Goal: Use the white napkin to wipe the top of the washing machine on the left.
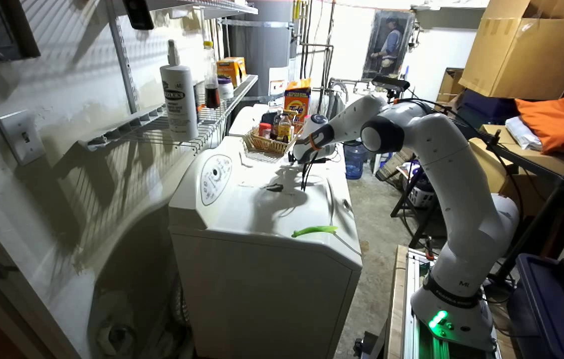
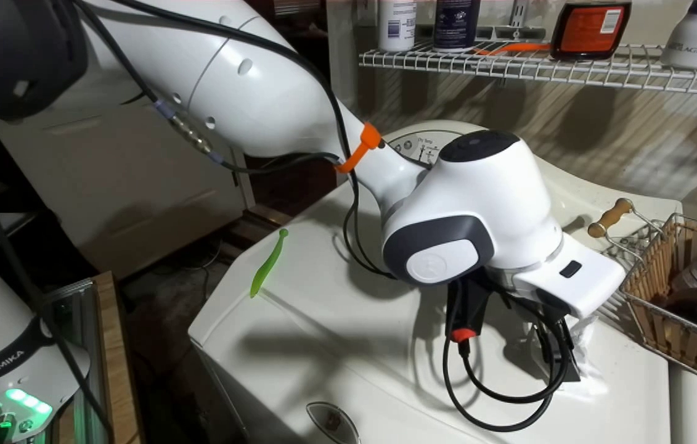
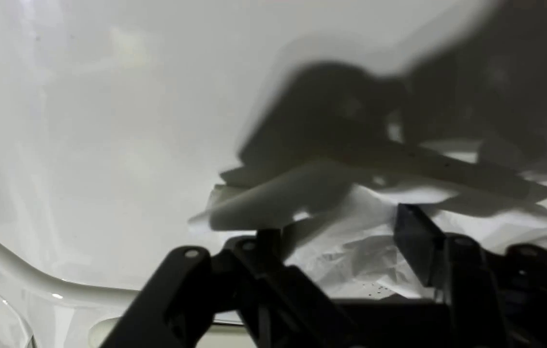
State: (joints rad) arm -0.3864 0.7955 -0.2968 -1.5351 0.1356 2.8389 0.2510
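White napkin [image 3: 350, 220] lies on washing machine [image 1: 262, 284], middle between the spread fingers [image 3: 418, 246], long axis left-right across the gap in wrist view; closing should bunch it.

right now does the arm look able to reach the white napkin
Probably yes: in the wrist view, the gripper has its jaws apart, folds of the white napkin show between them, and nothing visible blocks the way.
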